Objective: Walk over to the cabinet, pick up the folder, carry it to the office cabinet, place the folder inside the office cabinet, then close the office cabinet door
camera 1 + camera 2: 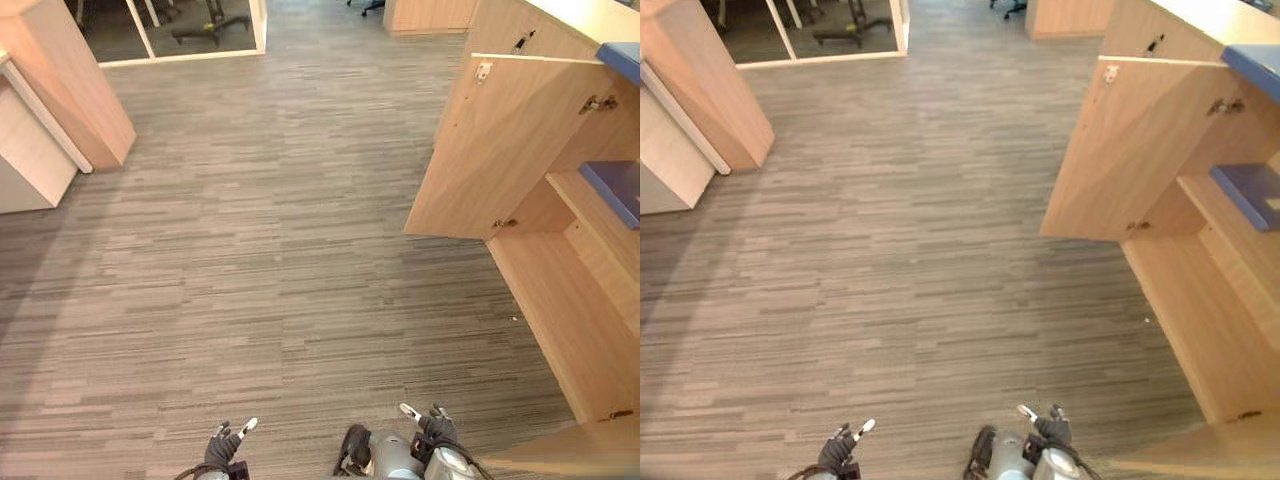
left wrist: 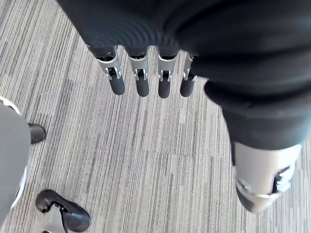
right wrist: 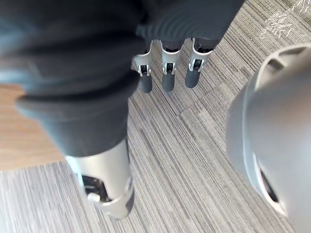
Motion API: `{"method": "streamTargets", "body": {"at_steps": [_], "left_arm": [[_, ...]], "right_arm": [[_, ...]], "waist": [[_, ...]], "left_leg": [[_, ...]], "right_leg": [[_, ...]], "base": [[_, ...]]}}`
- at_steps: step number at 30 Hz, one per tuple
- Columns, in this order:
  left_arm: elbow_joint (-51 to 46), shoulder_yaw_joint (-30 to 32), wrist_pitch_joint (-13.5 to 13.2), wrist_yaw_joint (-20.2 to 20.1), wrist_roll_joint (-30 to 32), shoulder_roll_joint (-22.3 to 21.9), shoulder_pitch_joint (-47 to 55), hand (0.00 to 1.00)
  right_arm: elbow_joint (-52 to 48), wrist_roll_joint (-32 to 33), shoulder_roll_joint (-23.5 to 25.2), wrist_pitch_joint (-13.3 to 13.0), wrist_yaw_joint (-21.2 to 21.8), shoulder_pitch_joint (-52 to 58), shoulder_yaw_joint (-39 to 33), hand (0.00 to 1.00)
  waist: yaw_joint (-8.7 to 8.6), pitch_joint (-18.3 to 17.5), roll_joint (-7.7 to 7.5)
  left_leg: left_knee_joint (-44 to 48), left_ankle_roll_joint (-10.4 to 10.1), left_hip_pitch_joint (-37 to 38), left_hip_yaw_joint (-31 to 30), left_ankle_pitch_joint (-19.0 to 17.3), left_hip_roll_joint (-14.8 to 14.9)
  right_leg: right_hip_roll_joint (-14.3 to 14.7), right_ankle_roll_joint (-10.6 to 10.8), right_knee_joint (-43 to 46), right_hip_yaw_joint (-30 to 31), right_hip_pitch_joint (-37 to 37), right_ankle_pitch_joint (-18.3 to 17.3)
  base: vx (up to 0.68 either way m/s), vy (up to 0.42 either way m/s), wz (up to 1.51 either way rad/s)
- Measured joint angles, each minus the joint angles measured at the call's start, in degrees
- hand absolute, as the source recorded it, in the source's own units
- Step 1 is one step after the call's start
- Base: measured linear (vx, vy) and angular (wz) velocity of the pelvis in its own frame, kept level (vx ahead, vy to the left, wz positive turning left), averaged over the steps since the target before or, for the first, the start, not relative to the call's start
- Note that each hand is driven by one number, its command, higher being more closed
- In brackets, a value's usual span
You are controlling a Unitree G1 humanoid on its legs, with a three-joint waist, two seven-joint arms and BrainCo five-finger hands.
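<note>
While both arms hang low over the floor (image 1: 250, 250), the left hand (image 1: 222, 447) and right hand (image 1: 437, 428) show straight, relaxed fingers and hold nothing. A blue folder (image 1: 615, 190) lies flat on a shelf inside the open office cabinet (image 1: 580, 330), ahead and to the right. The right hand is nearer its swung-out door (image 1: 500, 150), which probably needs closing next.

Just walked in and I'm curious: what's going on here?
The robot stands on grey striped carpet, holding nothing: its left hand and right hand hang open at its sides. To its right, the light wooden cabinet door stands open, and a flat blue folder lies on a shelf inside.
</note>
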Motion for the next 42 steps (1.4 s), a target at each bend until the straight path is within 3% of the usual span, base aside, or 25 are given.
{"method": "streamTargets", "body": {"at_steps": [1,3,5,7,9,10,12,14,15,16,17,18,19,20,24,27,28,29,31,34,35,36,37,39,42], "left_arm": [[-0.06,0.86,0.0,-0.01,-0.02,-0.12,0.0,0.0],[-0.57,3.64,0.01,0.07,-1.13,-0.71,0.14,0.0],[-2.49,7.08,-0.02,0.39,-3.55,-2.24,1.02,0.0],[-3.38,7.37,-0.07,0.8,-4.5,-2.27,1.2,0.0],[-3.99,7.41,-0.29,1.03,-5.68,-2.35,1.22,0.0],[-4.38,7.63,-0.43,1.36,-6.74,-2.63,1.26,0.0],[-4.8,8.15,-0.65,1.81,-7.55,-2.9,1.21,0.0],[-5.44,8.23,-0.79,2.08,-7.89,-3.07,1.24,0.0],[-5.45,8.19,-0.81,2.09,-7.88,-3.07,1.24,0.0],[-5.52,8.15,-0.89,2.1,-7.9,-3.13,1.24,0.0],[-5.4,8.06,-1.06,2.1,-7.89,-3.12,1.2,0.0],[-4.96,8.06,-1.04,2.1,-7.89,-2.99,1.08,0.0],[-4.94,8.08,-1.04,2.1,-7.84,-2.65,0.88,0.0],[-4.81,8.06,-1.05,2.12,-7.35,-1.61,0.4,0.0],[-1.85,8.11,-0.73,2.11,-6.37,-0.46,-0.11,0.0],[-0.94,8.0,-0.61,2.11,-6.06,-0.5,-0.01,0.0],[-0.53,7.58,-0.52,2.1,-5.38,-0.44,0.29,0.0],[0.05,6.96,-0.47,2.08,-4.45,-0.22,0.57,0.0],[0.26,6.49,-0.39,2.04,-4.07,0.04,1.07,0.0],[1.16,5.92,-0.25,2.02,-3.94,1.05,1.12,0.0],[1.72,4.75,-0.16,2.01,-4.04,2.16,1.07,0.0],[2.03,4.49,-0.13,2.01,-4.18,2.8,1.0,0.0],[2.11,4.34,-0.12,2.01,-4.11,2.97,1.14,0.0],[2.69,4.43,0.08,1.96,-3.88,2.83,0.74,0.0],[2.39,4.5,0.48,1.62,-2.81,2.89,0.46,0.0]], "right_arm": [[0.01,0.24,0.14,0.0,0.0,0.39,-0.5,0.0],[-0.25,1.37,0.19,-0.16,0.07,1.37,-0.79,0.0],[-0.31,1.52,0.05,-0.38,0.09,1.34,-0.87,0.0],[-0.21,1.62,0.25,-0.37,0.06,1.34,-0.88,0.0],[0.12,1.62,0.25,-0.33,0.05,1.49,-1.13,0.0],[0.47,1.57,0.24,-0.23,0.01,1.43,-1.27,0.0],[0.58,1.47,0.28,-0.03,-0.05,1.38,-1.34,0.0],[1.02,1.26,0.54,0.0,-0.03,0.92,-1.1,0.0],[1.02,1.25,0.56,-0.01,-0.02,0.85,-1.04,0.0],[1.06,1.23,0.55,-0.01,-0.02,0.84,-0.51,0.0],[1.54,1.2,0.52,-0.02,-0.01,1.0,0.93,0.0],[1.87,1.21,0.78,0.01,0.02,1.24,1.33,0.0],[2.3,1.07,1.01,-0.02,0.04,1.03,1.48,0.0],[2.7,1.18,2.17,0.05,0.21,0.94,1.72,0.0],[2.6,1.14,2.11,0.21,0.73,0.65,2.19,0.0],[2.66,0.98,2.11,0.42,0.8,0.59,1.57,0.0],[2.69,0.92,2.12,0.54,0.74,0.82,0.33,0.0],[2.73,0.54,2.08,0.54,0.73,1.51,-0.68,0.0],[3.43,-0.45,1.56,0.51,0.71,1.69,-1.69,0.0],[5.29,-1.12,0.79,0.51,0.69,0.5,-1.7,0.0],[6.42,-1.13,0.26,0.55,0.66,-0.7,-1.7,0.0],[6.91,-1.13,-0.26,0.51,0.64,-0.88,-1.69,0.0],[7.43,-1.13,-0.67,0.5,0.62,-0.78,-1.7,0.0],[7.59,-1.13,-1.23,0.52,0.59,-1.27,-1.74,0.0],[7.26,-1.12,-0.93,0.59,0.54,0.88,-3.63,0.0]], "waist": [[0.01,-0.05,-0.06],[0.03,-0.54,0.3],[0.45,-0.92,1.75],[1.29,-0.79,1.44],[1.77,-0.71,1.35],[2.06,-0.55,1.18],[2.92,-0.41,0.95],[3.43,-0.1,0.19],[3.42,-0.12,0.15],[3.49,-0.2,0.14],[3.6,-0.34,0.14],[3.96,-0.83,-0.06],[4.12,-1.08,-0.35],[4.11,-1.46,-2.31],[4.37,-4.0,-3.42],[5.18,-4.4,-3.23],[4.59,-4.52,-3.01],[3.54,-4.55,-2.84],[2.81,-4.48,-2.43],[2.22,-4.36,-2.12],[1.55,-3.65,-2.13],[1.74,-2.9,-2.59],[2.07,-2.95,-2.88],[2.45,-1.45,-2.41],[1.47,-0.55,-2.53]], "left_leg": [[3.89,-0.47,-0.97,-0.18,-0.45,0.99],[22.99,-1.08,-8.4,-1.56,-0.11,4.64],[46.54,-1.66,-19.03,-3.1,2.28,9.6],[51.71,-1.45,-23.08,-2.51,2.16,10.3],[49.85,-0.3,-26.57,-1.79,1.45,9.96],[44.48,0.51,-28.73,-1.67,0.89,9.64],[35.28,-0.11,-29.75,-2.58,0.17,8.49],[19.12,-1.03,-30.08,-7.72,1.19,5.24],[15.81,-1.12,-30.25,-9.37,1.77,4.69],[11.37,-1.3,-30.32,-11.26,3.23,4.3],[8.49,-3.47,-30.21,-13.11,8.2,3.86],[8.82,-3.92,-29.88,-13.19,13.18,3.19],[9.8,-3.47,-29.82,-12.58,13.73,2.49],[10.74,-2.52,-29.8,-10.44,11.71,1.21],[11.49,1.58,-27.18,-2.12,8.47,-0.86],[7.14,2.46,-21.68,2.26,8.34,-2.2],[5.05,2.96,-18.48,3.98,8.33,-3.06],[3.07,3.45,-15.53,4.74,8.59,-3.99],[0.21,3.68,-12.45,5.9,8.73,-4.29],[-2.74,3.65,-11.35,7.49,9.59,-3.05],[-3.68,2.94,-10.75,8.69,10.26,-1.91],[-4.58,2.0,-9.16,9.39,10.19,-2.32],[-5.39,1.71,-8.68,8.99,10.03,-2.91],[-9.09,1.9,-6.64,5.22,10.47,-4.23],[-12.6,1.84,-5.23,0.81,12.35,-4.46]], "right_leg": [[0.6,0.1,-0.79,-0.56,1.57,-0.54],[2.88,0.05,-4.39,-1.23,5.72,-1.0],[6.82,-0.22,-8.55,-0.29,10.31,-1.18],[7.92,-0.01,-10.85,1.77,13.7,-1.46],[7.89,0.51,-12.89,4.01,16.4,-1.48],[7.54,1.23,-14.59,6.1,18.47,-1.06],[6.58,1.93,-15.79,8.43,20.16,-0.65],[3.77,4.24,-17.31,11.67,22.82,-0.62],[3.14,5.06,-17.71,12.37,23.23,-0.62],[2.11,6.48,-18.18,13.64,23.58,-0.87],[0.73,9.06,-18.63,16.0,24.35,-1.42],[-0.36,10.13,-18.92,17.65,24.38,-1.19],[-1.13,10.93,-19.24,18.77,24.35,-0.68],[-3.32,11.48,-19.58,19.66,23.84,1.19],[-8.63,11.86,-20.85,22.69,21.23,10.51],[-11.83,10.22,-14.73,22.52,17.16,12.61],[-13.6,9.61,-9.88,21.7,15.07,13.01],[-16.08,8.33,-5.04,17.01,13.74,13.79],[-18.24,7.01,-1.94,9.59,12.88,14.23],[-17.86,7.65,0.22,4.48,10.37,11.9],[-14.49,8.39,0.08,2.93,8.08,8.63],[-13.43,8.01,-1.85,-0.11,8.71,7.31],[-12.85,9.07,-3.72,-0.03,9.31,6.56],[-11.52,10.73,-7.01,-0.26,10.11,4.61],[-9.3,10.53,-7.58,-0.35,10.13,3.48]], "base": [[0.37,-0.307,0.37],[0.3,-0.233,0.1],[0.31,-0.128,-0.33],[0.32,-0.013,-0.54],[0.34,0.055,-0.7],[0.35,0.122,-0.75],[0.33,0.166,-0.78],[0.35,0.24,-0.77],[0.3,0.239,-0.65],[0.39,0.395,-0.8],[0.41,0.445,-0.95],[0.43,0.49,-0.96],[0.42,0.5,-0.75],[0.39,0.472,-0.71],[0.36,0.408,-0.78],[0.16,0.229,-1.12],[0.06,0.187,-0.83],[0.05,0.178,-0.68],[0.04,0.091,-0.55],[-0.02,-0.018,-0.63],[-0.07,-0.136,-0.73],[-0.06,-0.124,-0.82],[-0.05,-0.085,-0.89],[-0.04,-0.048,-0.85],[-0.01,-0.092,-0.22]]}}
